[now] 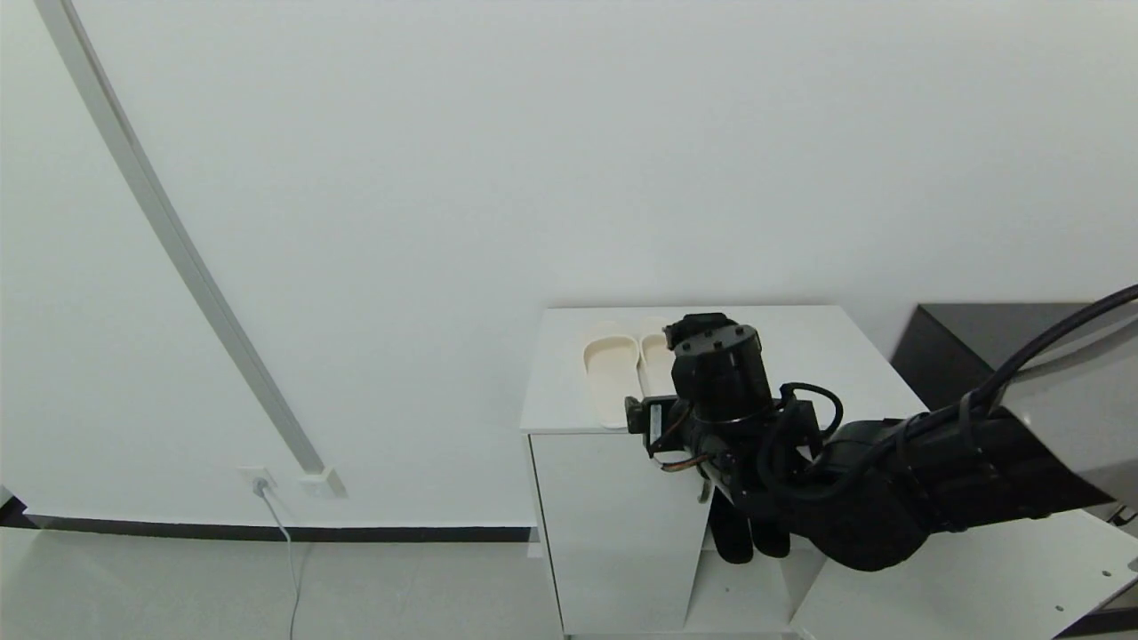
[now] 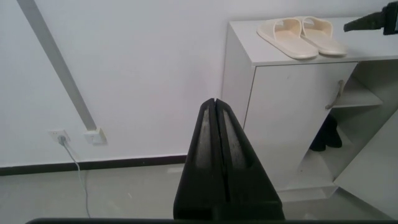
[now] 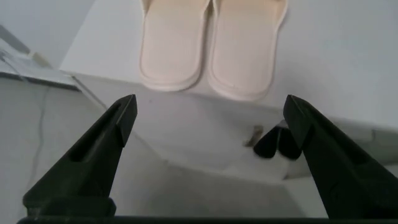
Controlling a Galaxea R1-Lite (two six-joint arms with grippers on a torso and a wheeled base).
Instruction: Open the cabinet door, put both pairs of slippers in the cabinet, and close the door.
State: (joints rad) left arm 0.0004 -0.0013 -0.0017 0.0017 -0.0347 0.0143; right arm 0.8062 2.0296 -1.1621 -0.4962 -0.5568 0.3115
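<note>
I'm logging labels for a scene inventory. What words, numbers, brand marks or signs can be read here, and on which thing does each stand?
No text can be read anywhere.
The white cabinet, the cream slippers on its top and the wall socket show plain surfaces, with no word, number or sign.
The black slippers inside the cabinet are too dark and small to tell.

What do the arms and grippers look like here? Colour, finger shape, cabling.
Right arm is all black, with a round wrist housing dotted with screw holes. Black cables loop around the wrist, with thin reddish wires beside them. Right gripper has black, wedge-shaped tapering fingers. Left gripper has long black fingers with lengthwise grooves.
</note>
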